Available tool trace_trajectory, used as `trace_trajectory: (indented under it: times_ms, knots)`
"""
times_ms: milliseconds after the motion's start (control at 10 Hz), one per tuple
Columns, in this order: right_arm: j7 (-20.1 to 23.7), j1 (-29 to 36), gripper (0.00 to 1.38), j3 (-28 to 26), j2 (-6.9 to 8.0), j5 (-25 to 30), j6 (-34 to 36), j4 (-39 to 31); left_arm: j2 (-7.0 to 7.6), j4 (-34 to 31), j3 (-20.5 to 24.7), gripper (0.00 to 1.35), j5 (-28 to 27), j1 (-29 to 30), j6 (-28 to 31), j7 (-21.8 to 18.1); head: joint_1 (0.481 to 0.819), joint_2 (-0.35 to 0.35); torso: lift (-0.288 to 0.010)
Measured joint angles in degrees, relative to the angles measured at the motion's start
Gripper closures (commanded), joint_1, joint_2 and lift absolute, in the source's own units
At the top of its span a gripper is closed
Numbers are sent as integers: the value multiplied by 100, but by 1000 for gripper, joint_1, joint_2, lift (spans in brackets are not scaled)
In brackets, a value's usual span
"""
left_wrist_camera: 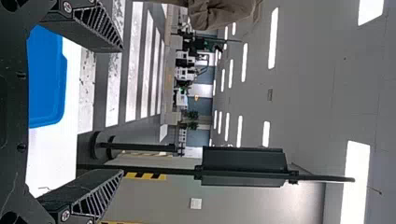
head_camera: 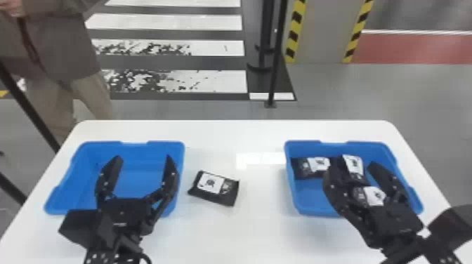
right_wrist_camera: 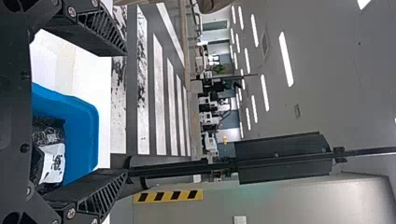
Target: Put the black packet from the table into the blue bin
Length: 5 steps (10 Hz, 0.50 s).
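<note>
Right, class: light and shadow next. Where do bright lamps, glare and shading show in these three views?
Head view: a pale glare patch on the white table between the blue bins, faint shading in front of the right one; left wrist view: ceiling lights glowing white; right wrist view: more ceiling lights, shiny highlights on a packet's black wrapping.

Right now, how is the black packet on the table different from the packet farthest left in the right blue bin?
The table packet lies on the white table, while the bin packet lies in the right blue bin. In the head view, the table packet's white label is toward its left end; the bin packet's is toward its right. Both are black.
</note>
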Motion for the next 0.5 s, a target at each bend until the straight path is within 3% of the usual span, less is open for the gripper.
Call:
trace_trajectory:
  times_ms: [500]
  knots:
    - [-8,0,130,0,1,-13,2,-2,-3,0,15,102,0,0,-27,0,695,-2,-110]
